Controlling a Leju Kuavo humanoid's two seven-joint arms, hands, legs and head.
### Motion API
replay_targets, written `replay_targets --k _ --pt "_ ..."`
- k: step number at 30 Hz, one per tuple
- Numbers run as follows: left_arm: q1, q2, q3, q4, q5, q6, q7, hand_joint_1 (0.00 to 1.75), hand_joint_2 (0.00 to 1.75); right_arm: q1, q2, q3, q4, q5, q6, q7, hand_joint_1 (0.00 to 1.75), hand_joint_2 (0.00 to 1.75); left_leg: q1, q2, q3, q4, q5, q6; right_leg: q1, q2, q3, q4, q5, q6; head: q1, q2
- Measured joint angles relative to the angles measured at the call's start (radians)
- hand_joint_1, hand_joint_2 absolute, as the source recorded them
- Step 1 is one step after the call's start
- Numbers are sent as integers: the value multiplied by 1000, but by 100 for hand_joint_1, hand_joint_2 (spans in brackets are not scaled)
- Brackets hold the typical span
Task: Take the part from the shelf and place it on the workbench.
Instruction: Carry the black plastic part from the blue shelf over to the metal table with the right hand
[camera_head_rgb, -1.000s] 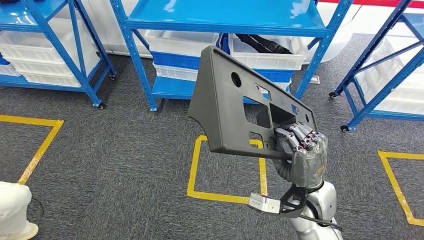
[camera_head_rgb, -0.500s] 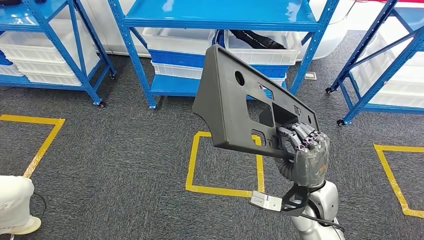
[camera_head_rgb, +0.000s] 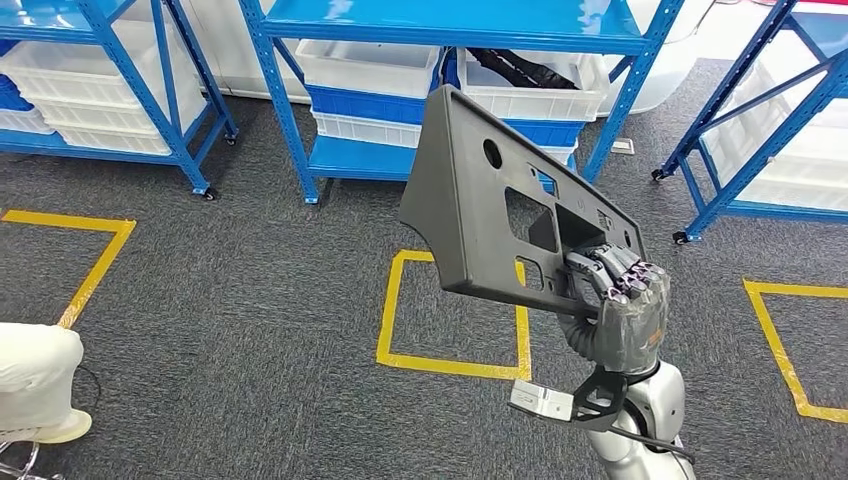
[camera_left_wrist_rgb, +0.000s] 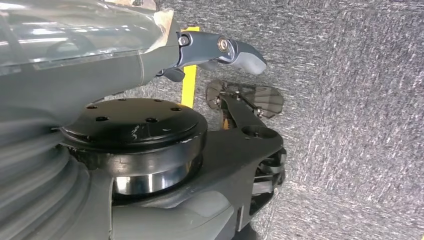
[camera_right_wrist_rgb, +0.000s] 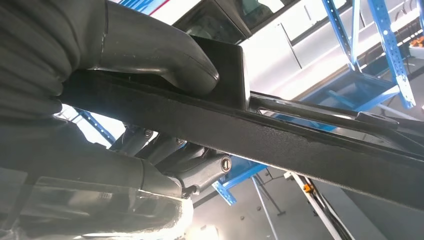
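While the right hand (camera_head_rgb: 618, 312) grips the part (camera_head_rgb: 480, 215) by its lower corner, the flat dark grey plastic panel stands tilted up in the air above the carpet (camera_head_rgb: 250, 330), clear of every shelf and touching nothing but the hand. In the head view the fingers (camera_head_rgb: 610, 272) curl over the panel's near edge beside a rectangular cut-out, and the silver right forearm rises from the bottom of the frame under them. The right wrist view shows the same hold from close in: the thick thumb (camera_right_wrist_rgb: 165, 55) lies pressed on one face of the panel's edge (camera_right_wrist_rgb: 280, 137) and the darker fingers (camera_right_wrist_rgb: 165, 155) wrap the other face, so the part is clamped between them. The panel has a round hole near its upper end and several square openings lower down (the largest sits about mid-panel). Behind it stands a blue shelf rack (camera_head_rgb: 440, 30) with white bins (camera_head_rgb: 370, 68) on its lower level, one of them holding dark parts. Yellow tape squares (camera_head_rgb: 452, 360) mark the grey carpet below the part. At the lower left of the head view a person's white-clad leg and shoe (camera_head_rgb: 35, 380) rest on the floor. The left hand (camera_left_wrist_rgb: 220, 50) hangs over the carpet with one finger extended and nothing visible in it; whether its other fingers are spread I cannot tell.
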Motion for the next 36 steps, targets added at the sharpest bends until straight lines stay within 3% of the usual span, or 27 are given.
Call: replay_targets --k 1,3,5,7,9,10,11,12,15,16,20,22,25,26,27,29,30,32,34,36 --pt "0 0 0 0 0 0 0 0 175 -2 0 -1 0 -1 0 -2 175 175 -2 0 -4 4 3 -5 2 1 11 -26 5 -6 0 0" --pt "1 -1 -1 0 2 1 1 0 175 -3 -2 -3 0 -2 0 -4 175 175 -3 0 -9 7 12 -15 6 2 2 -27 13 -23 0 0" --pt "2 -1 -1 1 5 1 2 0 175 -4 -3 -5 0 -4 0 -6 175 175 0 -4 -19 21 -2 -27 -2 0 -1 -25 25 -40 -1 0" --pt "2 0 -1 1 7 2 3 0 175 -4 -3 -5 0 -5 0 -7 175 175 5 -7 -50 98 -68 -38 -8 -2 -9 -26 40 -57 -5 0" --pt "2 0 -1 1 8 2 4 0 175 -4 -3 -5 0 -6 0 -8 175 175 7 -8 -92 230 -147 -48 -5 -2 -25 -23 52 -63 -8 0" --pt "2 0 -1 2 9 2 4 0 175 -3 -3 -5 0 -6 0 -10 175 175 8 -8 -102 276 -167 -50 -4 -2 -33 -21 57 -63 -8 0" --pt "3 0 -1 2 10 2 4 0 175 -2 -3 -6 1 -6 0 -11 175 175 8 -8 -95 286 -168 -50 -3 -2 -40 -19 61 -62 -8 0" --pt "3 0 -1 2 11 2 4 0 175 -1 -3 -6 1 -6 0 -12 175 175 8 -7 -67 255 -152 -48 -3 -2 -46 -17 64 -60 -8 0" --pt "1 0 -1 2 15 3 4 0 175 -1 -3 -9 0 -9 0 -14 175 175 5 -11 61 59 -93 -34 0 -1 -55 -12 71 -51 -8 0" --pt "1 0 -2 2 17 3 4 0 175 -2 -3 -11 0 -10 0 -14 175 175 3 -12 81 23 -87 -28 1 -1 -57 -11 74 -45 -8 0" --pt "2 -2 -2 2 21 3 6 0 175 -2 -3 -14 0 -10 0 -13 175 175 0 -9 77 -1 -66 -1 5 -2 -74 -3 79 -22 -7 0" --pt "1 -4 -2 2 21 4 8 0 175 -2 -3 -18 -1 -9 0 -13 175 175 4 -4 65 -11 -48 14 7 -1 -109 67 31 -26 -4 0" --pt "1 -4 -4 2 22 4 12 0 175 3 -3 -21 -1 -6 0 -13 175 175 3 -1 33 -11 -26 18 4 -1 -180 257 -67 -29 0 0" --pt "2 -4 -4 2 22 4 12 0 175 5 -3 -22 -1 -6 0 -12 175 175 3 0 23 -10 -19 17 3 -1 -178 278 -77 -23 0 0" --pt "2 -4 -4 3 23 4 13 0 175 6 -3 -22 -1 -6 0 -12 175 175 3 0 15 -10 -12 15 2 -1 -153 254 -71 -16 1 0" --pt "2 -4 -4 3 23 4 14 0 175 6 -2 -24 -1 -5 0 -12 175 175 3 -1 2 -7 0 8 -2 -1 -54 103 -34 -1 1 0" --pt "1 -5 -4 3 23 4 14 0 175 6 -2 -24 -2 -5 0 -12 175 175 1 -1 -3 -5 5 3 -1 -1 -12 30 -17 0 1 0" --pt "1 -5 -4 3 23 4 15 0 175 6 -2 -25 -3 -4 0 -12 175 175 -2 -1 -9 -1 14 -8 3 1 20 -39 -1 -10 0 0" --pt "2 -4 -4 3 23 4 15 0 175 7 -2 -27 -4 -4 0 -12 175 175 -2 -1 -13 0 23 -18 2 2 11 -36 11 -27 -1 0" --pt "2 -3 -4 3 23 4 15 0 175 6 -1 -28 -4 -4 0 -12 175 175 1 -5 -28 26 -2 -29 -5 0 6 -35 25 -46 -2 0"
